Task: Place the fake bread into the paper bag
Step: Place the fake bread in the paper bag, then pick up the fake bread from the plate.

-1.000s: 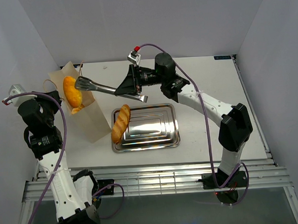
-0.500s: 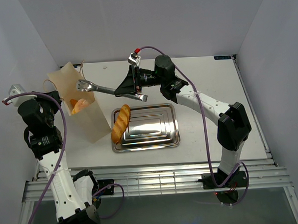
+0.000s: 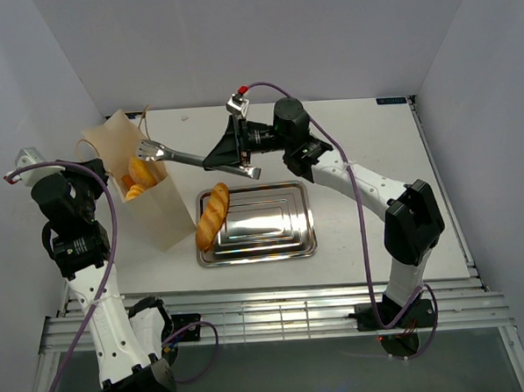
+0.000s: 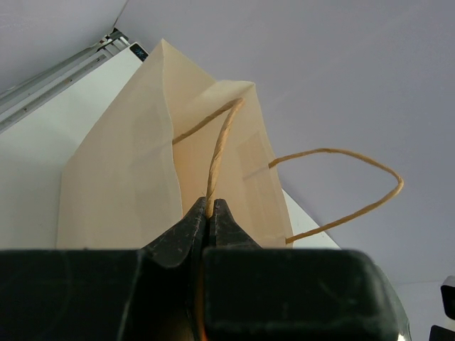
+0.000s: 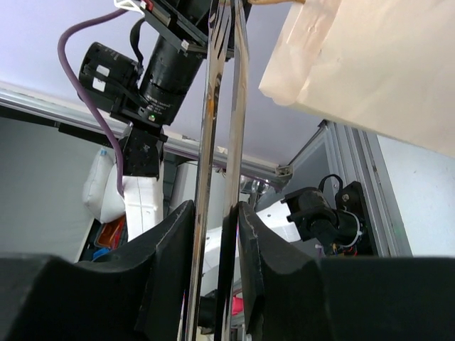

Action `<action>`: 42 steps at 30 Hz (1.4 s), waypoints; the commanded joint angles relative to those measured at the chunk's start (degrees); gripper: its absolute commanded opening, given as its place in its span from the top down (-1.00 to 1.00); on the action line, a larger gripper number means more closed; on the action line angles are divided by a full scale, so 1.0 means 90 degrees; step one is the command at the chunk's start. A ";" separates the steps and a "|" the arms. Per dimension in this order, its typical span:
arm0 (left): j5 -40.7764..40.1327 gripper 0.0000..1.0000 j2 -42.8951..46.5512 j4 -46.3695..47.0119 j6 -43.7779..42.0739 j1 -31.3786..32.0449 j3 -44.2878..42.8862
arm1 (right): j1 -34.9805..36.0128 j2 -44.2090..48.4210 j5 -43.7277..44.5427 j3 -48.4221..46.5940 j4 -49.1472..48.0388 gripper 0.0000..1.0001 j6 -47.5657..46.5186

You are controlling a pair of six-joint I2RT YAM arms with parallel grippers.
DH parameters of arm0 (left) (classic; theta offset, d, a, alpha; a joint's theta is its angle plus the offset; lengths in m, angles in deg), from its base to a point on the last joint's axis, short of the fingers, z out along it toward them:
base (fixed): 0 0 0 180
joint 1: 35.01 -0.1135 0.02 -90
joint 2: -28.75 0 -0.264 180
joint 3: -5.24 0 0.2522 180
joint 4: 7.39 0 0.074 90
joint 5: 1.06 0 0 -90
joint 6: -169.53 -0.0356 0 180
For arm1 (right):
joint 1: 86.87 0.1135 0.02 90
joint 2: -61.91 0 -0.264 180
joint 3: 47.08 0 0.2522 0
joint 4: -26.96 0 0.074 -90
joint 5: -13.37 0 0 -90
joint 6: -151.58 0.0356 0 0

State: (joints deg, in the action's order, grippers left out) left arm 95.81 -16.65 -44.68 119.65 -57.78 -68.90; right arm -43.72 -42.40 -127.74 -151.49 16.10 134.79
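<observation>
The cream paper bag (image 3: 148, 206) stands at the left, its mouth open upward. Golden rolls (image 3: 139, 173) lie inside it. My left gripper (image 4: 209, 213) is shut on one of the bag's cord handles (image 4: 219, 153), beside the bag's left edge in the top view (image 3: 92, 180). My right gripper (image 3: 231, 152), part open, holds the long metal tongs (image 3: 185, 156); their tips (image 3: 146, 150) hover empty over the bag's mouth. The tongs' arms (image 5: 220, 106) run between my fingers in the right wrist view. A golden baguette (image 3: 212, 215) lies across the left rim of the steel tray (image 3: 272, 222).
The bag's second cord handle (image 4: 341, 185) hangs loose. White walls close in the table on the left, back and right. A metal rail runs along the near edge (image 3: 268, 319).
The roll held in the tongs above the bag has dropped into the bag. The tongs' tips are now empty and have shifted slightly. The left arm has not moved.
</observation>
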 commanded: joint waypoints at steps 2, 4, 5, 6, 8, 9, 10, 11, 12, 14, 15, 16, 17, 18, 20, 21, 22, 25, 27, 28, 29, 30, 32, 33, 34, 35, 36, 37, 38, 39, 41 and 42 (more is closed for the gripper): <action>0.0096 1.00 0.0084 -0.0013 0.0015 0.0000 -0.0186 | -0.0097 0.0943 -0.0063 0.0267 0.0279 0.28 -0.0650; 0.0096 1.00 0.0075 -0.0013 0.0015 0.0000 -0.0186 | -0.0205 0.1237 0.0092 0.0307 0.0897 0.28 -0.1140; 0.0105 1.00 0.0084 -0.0003 0.0015 0.0000 -0.0186 | -0.0273 0.1519 0.0122 0.0336 0.1422 0.28 -0.1355; 0.0105 1.00 0.0075 0.0007 0.0015 0.0000 -0.0186 | -0.0448 0.1657 0.0142 0.0384 0.1591 0.29 -0.1657; 0.0105 1.00 0.0084 0.0007 0.0005 0.0000 -0.0195 | -0.0721 0.2095 0.0103 0.0647 0.1807 0.31 -0.1815; 0.0086 1.00 0.0084 -0.0003 -0.0014 0.0000 -0.0205 | -0.0829 0.2243 0.0016 0.0765 0.1876 0.32 -0.1864; 0.0076 1.00 0.0084 -0.0003 -0.0024 0.0000 -0.0196 | -0.0927 0.2535 -0.0033 0.0882 0.1896 0.33 -0.1875; 0.0066 1.00 0.0084 -0.0003 -0.0024 -0.0010 -0.0205 | -0.1102 0.2673 -0.0082 0.1125 0.1915 0.34 -0.1884; 0.0066 1.00 0.0065 -0.0003 -0.0024 0.0000 -0.0205 | -0.1181 0.2800 -0.0141 0.1262 0.1993 0.34 -0.1894; 0.0086 1.00 0.0075 -0.0013 -0.0024 0.0000 -0.0215 | -0.1444 0.3131 -0.0239 0.1526 0.2188 0.34 -0.2060; 0.0095 1.00 0.0065 -0.0013 -0.0024 0.0000 -0.0215 | -0.1562 0.3220 -0.0335 0.1905 0.2218 0.34 -0.2109; 0.0115 1.00 0.0055 -0.0003 -0.0014 -0.0010 -0.0215 | -0.1669 0.3337 -0.0394 0.2111 0.2218 0.34 -0.2148; 0.0125 1.00 0.0055 -0.0003 -0.0005 0.0000 -0.0215 | -0.1922 0.3387 -0.0453 0.2355 0.2199 0.34 -0.2138; 0.0135 1.00 0.0055 -0.0003 -0.0004 0.0000 -0.0205 | -0.2021 0.3406 -0.0521 0.2802 0.2189 0.34 -0.2129; 0.0144 1.00 0.0065 -0.0003 -0.0004 0.0000 -0.0205 | -0.2216 0.3329 -0.0688 0.3118 0.2150 0.34 -0.2129; 0.0144 1.00 0.0075 -0.0003 -0.0014 0.0000 -0.0215 | -0.2256 0.3290 -0.0746 0.3255 0.2150 0.34 -0.2129; 0.0135 1.00 0.0084 -0.0013 -0.0024 -0.0010 -0.0215 | -0.2295 0.3164 -0.0843 0.3478 0.2140 0.34 -0.2109; 0.0105 1.00 0.0104 -0.0042 -0.0034 0.0000 -0.0215 | -0.2305 0.2823 -0.1098 0.3743 0.1847 0.32 -0.2031; 0.0096 1.00 0.0123 -0.0052 -0.0034 0.0000 -0.0215 | -0.2305 0.2626 -0.1263 0.3822 0.1730 0.31 -0.2060; 0.0086 1.00 0.0133 -0.0052 -0.0034 0.0000 -0.0215 | -0.2305 0.2451 -0.1303 0.3851 0.1711 0.30 -0.2089; 0.0095 1.00 0.0124 -0.0052 -0.0043 -0.0010 -0.0215 | -0.2305 0.2382 -0.1323 0.3939 0.1604 0.30 -0.2099; 0.0096 1.00 0.0133 -0.0061 -0.0053 0.0000 -0.0215 | -0.2305 0.2323 -0.1342 0.3988 0.1555 0.29 -0.2109; 0.0086 1.00 0.0133 -0.0062 -0.0053 0.0000 -0.0195 | -0.2305 0.2148 -0.1323 0.4095 0.1525 0.28 -0.2138; 0.0086 1.00 0.0133 -0.0071 -0.0063 0.0000 -0.0186 | -0.2305 0.2089 -0.1313 0.4115 0.1505 0.26 -0.2196; 0.0086 1.00 0.0143 -0.0071 -0.0063 0.0000 -0.0186 | -0.2305 0.1972 -0.1313 0.4135 0.1505 0.26 -0.2226; 0.0086 1.00 0.0143 -0.0071 -0.0063 0.0000 -0.0176 | -0.2305 0.1903 -0.1313 0.4154 0.1515 0.26 -0.2246; 0.0086 1.00 0.0143 -0.0062 -0.0073 0.0000 -0.0176 | -0.2305 0.1854 -0.1313 0.4154 0.1515 0.24 -0.2294; 0.0076 1.00 0.0153 -0.0071 -0.0083 0.0000 -0.0166 | -0.2305 0.1728 -0.1303 0.4135 0.1612 0.24 -0.2411; 0.0076 1.00 0.0143 -0.0071 -0.0083 0.0000 -0.0156 | -0.2305 0.1669 -0.1294 0.4106 0.1680 0.22 -0.2489; 0.0066 1.00 0.0143 -0.0062 -0.0083 0.0000 -0.0147 | -0.2305 0.1610 -0.1264 0.4048 0.1749 0.20 -0.2567; 0.0066 1.00 0.0143 -0.0071 -0.0092 0.0000 -0.0147 | -0.2305 0.1425 -0.1254 0.3998 0.1944 0.19 -0.2772; 0.0066 1.00 0.0143 -0.0071 -0.0092 0.0000 -0.0147 | -0.2305 0.1386 -0.1245 0.3989 0.1974 0.18 -0.2812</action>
State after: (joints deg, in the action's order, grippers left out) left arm 95.86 -16.44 -44.85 119.41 -57.78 -68.90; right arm -64.63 -28.91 -137.47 -114.36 33.54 112.99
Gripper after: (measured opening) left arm 0.121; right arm 0.407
